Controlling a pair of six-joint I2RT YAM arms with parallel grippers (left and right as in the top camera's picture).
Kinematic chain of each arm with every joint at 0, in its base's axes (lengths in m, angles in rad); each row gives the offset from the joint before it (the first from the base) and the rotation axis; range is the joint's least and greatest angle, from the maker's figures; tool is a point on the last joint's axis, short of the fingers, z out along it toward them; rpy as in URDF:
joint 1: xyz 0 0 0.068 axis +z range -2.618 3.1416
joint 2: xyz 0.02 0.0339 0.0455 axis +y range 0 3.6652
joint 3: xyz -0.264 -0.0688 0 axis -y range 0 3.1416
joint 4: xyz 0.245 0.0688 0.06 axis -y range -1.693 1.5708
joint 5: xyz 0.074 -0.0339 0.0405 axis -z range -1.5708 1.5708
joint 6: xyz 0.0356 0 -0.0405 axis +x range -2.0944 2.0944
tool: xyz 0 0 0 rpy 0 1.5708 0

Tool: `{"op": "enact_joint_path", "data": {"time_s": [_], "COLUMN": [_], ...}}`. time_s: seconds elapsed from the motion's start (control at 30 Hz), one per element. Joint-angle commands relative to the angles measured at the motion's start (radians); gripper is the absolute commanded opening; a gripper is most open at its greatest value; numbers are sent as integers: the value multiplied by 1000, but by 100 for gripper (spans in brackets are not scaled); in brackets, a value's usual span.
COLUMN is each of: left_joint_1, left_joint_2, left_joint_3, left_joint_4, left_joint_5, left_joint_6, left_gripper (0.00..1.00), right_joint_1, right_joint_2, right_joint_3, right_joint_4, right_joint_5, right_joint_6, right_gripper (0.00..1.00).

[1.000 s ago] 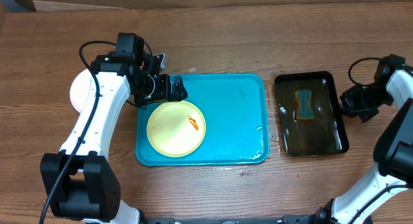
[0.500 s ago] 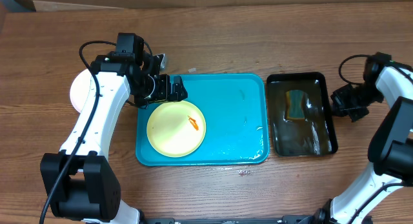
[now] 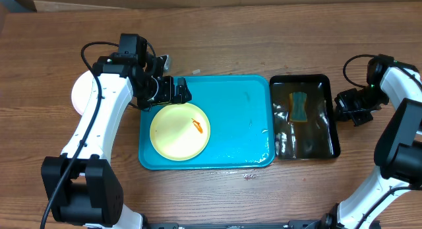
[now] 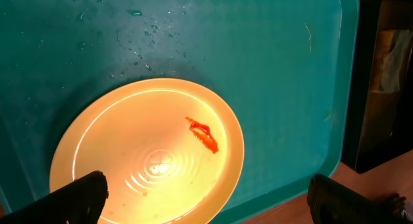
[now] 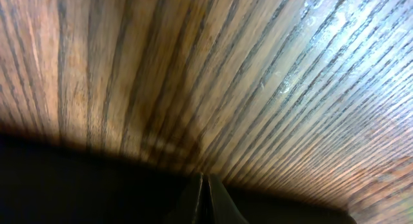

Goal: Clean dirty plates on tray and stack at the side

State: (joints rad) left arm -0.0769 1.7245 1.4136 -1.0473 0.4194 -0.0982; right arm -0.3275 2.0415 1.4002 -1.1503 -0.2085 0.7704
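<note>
A pale yellow-green plate (image 3: pixel 179 132) with a red-orange smear (image 3: pixel 196 125) lies at the left of the turquoise tray (image 3: pixel 244 123). My left gripper (image 3: pixel 175 90) hovers open over the plate's far edge. In the left wrist view the plate (image 4: pixel 142 153) and tray (image 4: pixel 271 69) fill the frame, with the left gripper (image 4: pixel 210 204) spread wide and empty. A white plate (image 3: pixel 80 94) lies on the table left of the tray, partly hidden by the left arm. My right gripper (image 3: pixel 343 107) is at the black tray's right rim; its fingers (image 5: pixel 205 198) are pressed together there.
The narrow black tray (image 3: pixel 316 140) holds water and a sponge (image 3: pixel 300 107), and its left rim touches the turquoise tray's right rim. Water drops lie on the turquoise tray. Cables loop above both arms. The table is brown wood (image 5: pixel 193 69).
The black tray has slid left and straightened, ending against the turquoise tray, with my right gripper moving left at its rim. The left arm and the plate have not moved.
</note>
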Motion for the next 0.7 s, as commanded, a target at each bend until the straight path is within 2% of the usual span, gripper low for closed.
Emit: {"op": "enact_joint_path", "data": {"time_s": [0.0, 0.1, 0.23, 0.33, 0.53, 0.67], "left_joint_1": [-2, -2, -2, -2, -2, -2], "left_joint_2": [-4, -4, -4, -4, -4, -4], "left_joint_3": [13, 13, 13, 13, 13, 13], "left_joint_4": [1, 1, 1, 1, 2, 2], "left_joint_5": [15, 15, 15, 15, -76, -130], "left_joint_6": [5, 5, 5, 5, 12, 12], "left_gripper": [100, 100, 100, 100, 100, 100], "right_joint_1": [-7, -27, -39, -30, 56, 171], "right_joint_2": [16, 16, 16, 16, 16, 16], "right_joint_3": [11, 89, 251, 402, 490, 488], "right_joint_4": [18, 4, -80, -173, -244, -241], "right_joint_5": [-18, -18, -43, -175, -346, -351], "right_joint_6": [-16, -116, -308, -498, -672, -735], "right_gripper": [4, 5, 18, 34, 39, 41]}}
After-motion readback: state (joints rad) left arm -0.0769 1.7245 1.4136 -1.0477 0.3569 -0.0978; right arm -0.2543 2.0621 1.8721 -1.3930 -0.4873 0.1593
